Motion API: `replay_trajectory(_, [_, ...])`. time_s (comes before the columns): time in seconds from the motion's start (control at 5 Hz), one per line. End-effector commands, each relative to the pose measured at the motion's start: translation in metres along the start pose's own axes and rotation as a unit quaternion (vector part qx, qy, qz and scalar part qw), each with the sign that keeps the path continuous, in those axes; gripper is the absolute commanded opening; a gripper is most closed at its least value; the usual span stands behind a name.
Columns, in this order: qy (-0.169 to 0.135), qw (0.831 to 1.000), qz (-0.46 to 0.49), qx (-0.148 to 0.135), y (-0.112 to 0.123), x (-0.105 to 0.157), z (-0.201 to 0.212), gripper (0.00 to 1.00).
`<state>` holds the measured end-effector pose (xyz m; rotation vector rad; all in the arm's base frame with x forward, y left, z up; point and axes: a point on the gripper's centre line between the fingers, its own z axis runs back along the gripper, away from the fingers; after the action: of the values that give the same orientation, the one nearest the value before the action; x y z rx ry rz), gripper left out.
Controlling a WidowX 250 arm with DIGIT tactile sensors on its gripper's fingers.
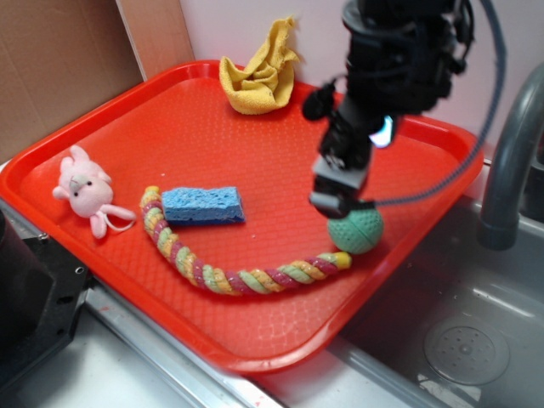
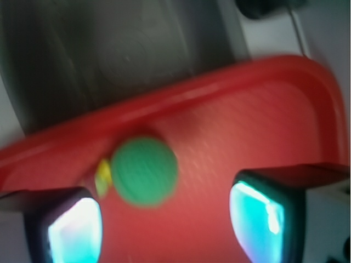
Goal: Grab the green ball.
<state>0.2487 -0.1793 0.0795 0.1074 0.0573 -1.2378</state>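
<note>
The green ball rests on the red tray near its right edge, touching the end of a braided rope toy. My gripper hangs just above and to the left of the ball, black arm above it. In the blurred wrist view the ball lies ahead of the fingers, left of centre, with the rope's yellow end beside it. The gripper is open, nothing between its glowing teal pads.
A blue sponge lies mid-tray, a pink plush toy at the left, a yellow cloth at the back. A steel sink and grey faucet border the tray's right edge. Cardboard stands at the back left.
</note>
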Motion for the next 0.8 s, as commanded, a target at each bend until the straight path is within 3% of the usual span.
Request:
replay_trajectory(0.0, [-0.021, 0.999, 0.004, -0.029, -0.017, 0.011, -0.014, 1.0])
replay_trajectory(0.4, [-0.006, 0.998, -0.013, -0.066, -0.032, 0.011, -0.022, 1.0])
replay_trajectory(0.6, [0.013, 0.995, 0.018, -0.097, -0.038, 0.001, -0.033, 0.0])
